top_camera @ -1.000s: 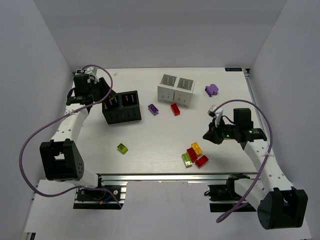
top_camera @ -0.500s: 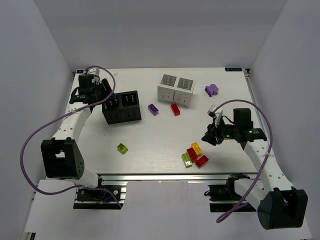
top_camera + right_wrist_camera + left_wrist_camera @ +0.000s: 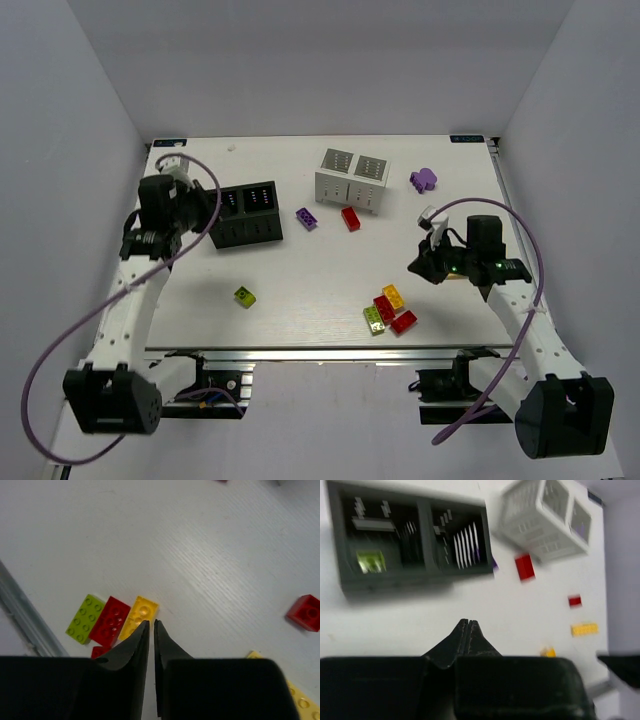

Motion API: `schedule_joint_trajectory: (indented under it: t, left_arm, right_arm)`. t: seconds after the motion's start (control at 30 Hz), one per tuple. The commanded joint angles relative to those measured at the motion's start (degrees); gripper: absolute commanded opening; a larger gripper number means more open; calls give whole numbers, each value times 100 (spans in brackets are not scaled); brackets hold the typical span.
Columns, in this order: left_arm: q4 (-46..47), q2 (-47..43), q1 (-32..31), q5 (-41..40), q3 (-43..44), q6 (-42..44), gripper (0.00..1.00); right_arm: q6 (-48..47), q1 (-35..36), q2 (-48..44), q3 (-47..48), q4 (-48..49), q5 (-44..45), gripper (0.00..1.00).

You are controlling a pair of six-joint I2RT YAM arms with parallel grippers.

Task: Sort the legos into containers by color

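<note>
The black box (image 3: 245, 213) stands at the left and the white box (image 3: 352, 178) at the back middle. In the left wrist view the black box (image 3: 410, 580) holds a lime brick (image 3: 371, 561) in its left cell. My left gripper (image 3: 203, 208) is shut and empty, just left of the black box; its tips (image 3: 468, 622) are pressed together. My right gripper (image 3: 418, 268) is shut and empty above a cluster of yellow (image 3: 137, 617), red (image 3: 110, 620) and lime (image 3: 85, 618) bricks. Loose purple (image 3: 306, 218), red (image 3: 351, 218) and lime (image 3: 245, 296) bricks lie on the table.
A purple piece (image 3: 423, 179) lies right of the white box. Another red brick (image 3: 404, 322) lies at the front of the cluster. A metal rail (image 3: 330, 350) runs along the table's near edge. White walls close in the left, right and back.
My left arm has pulled back from the far-left corner towards the near left, its gripper still by the black box. My right gripper has shifted slightly.
</note>
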Motion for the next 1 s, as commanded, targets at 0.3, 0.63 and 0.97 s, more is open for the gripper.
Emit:
schedule_joint_trajectory:
  t: [0.3, 0.63, 0.97]
  left_arm:
    - [-1750, -1785, -577, 178, -2188, -821, 70]
    - [-1224, -882, -1104, -675, -2610, -1779, 91]
    - [-856, -91, -1606, -2064, -2663, -2491, 89]
  right_arm:
    - [985, -52, 451, 169, 861, 1271, 63]
    - [967, -114, 169, 117, 817, 1183, 64]
    - [959, -140, -209, 81, 765, 1130, 64]
